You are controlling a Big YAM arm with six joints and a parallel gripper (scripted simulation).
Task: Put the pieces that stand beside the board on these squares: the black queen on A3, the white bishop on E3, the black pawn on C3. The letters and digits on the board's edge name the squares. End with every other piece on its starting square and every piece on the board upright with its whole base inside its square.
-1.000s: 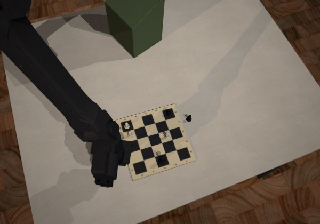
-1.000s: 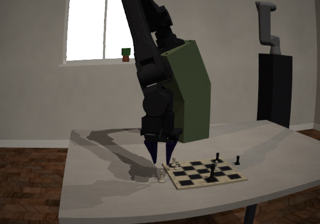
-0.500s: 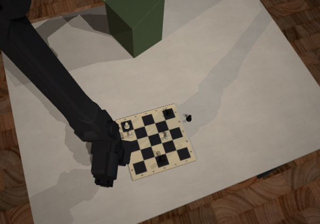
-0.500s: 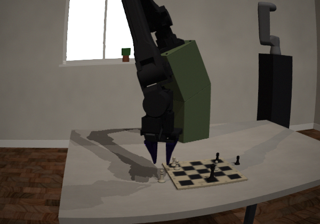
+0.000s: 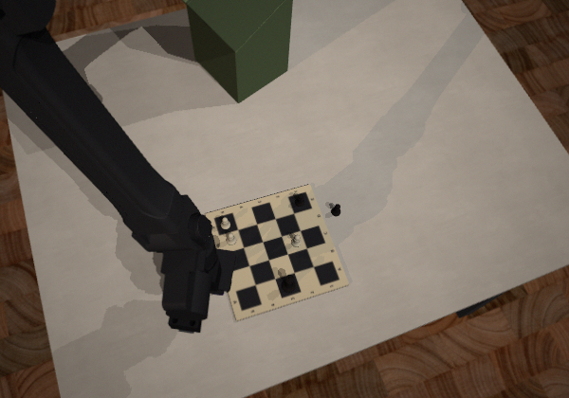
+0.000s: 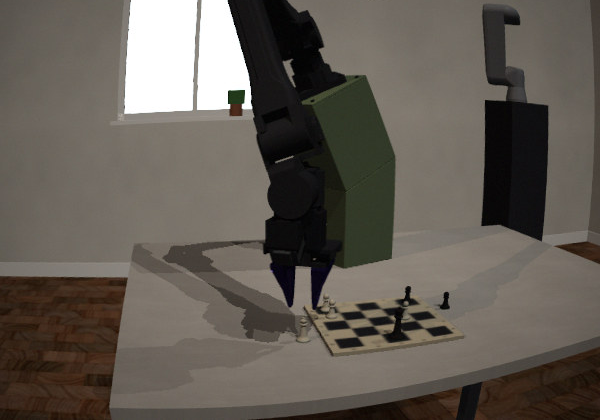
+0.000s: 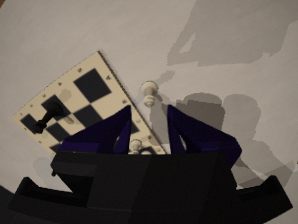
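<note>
Reaches in from ten o'clock in the top view with the black arm (image 5: 90, 114) (image 6: 255, 55), folding at the wrist (image 5: 190, 227) (image 6: 291, 193). Points the gripper (image 5: 209, 275) (image 6: 302, 308) (image 7: 149, 110) toward six o'clock in the exterior view, with dark blue fingers (image 6: 284, 281) parted and nothing between them.

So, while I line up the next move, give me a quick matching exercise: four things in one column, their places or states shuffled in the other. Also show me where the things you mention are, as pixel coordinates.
1. black queen (image 5: 287, 283) (image 6: 397, 325) (image 7: 49, 115)
2. loose black pawn (image 5: 336, 210) (image 6: 445, 301)
3. white bishop (image 6: 303, 332) (image 7: 149, 90)
4. gripper (image 5: 201, 275) (image 6: 303, 307) (image 7: 149, 110)

A. off the board (image 5: 238, 315) (image 6: 455, 335) (image 7: 96, 59), on the gripper's side
B. fingers apart, nothing between them
C. upright on a dark square
D. off the board, across from the gripper

Pairs: 1-C, 2-D, 3-A, 4-B
</note>
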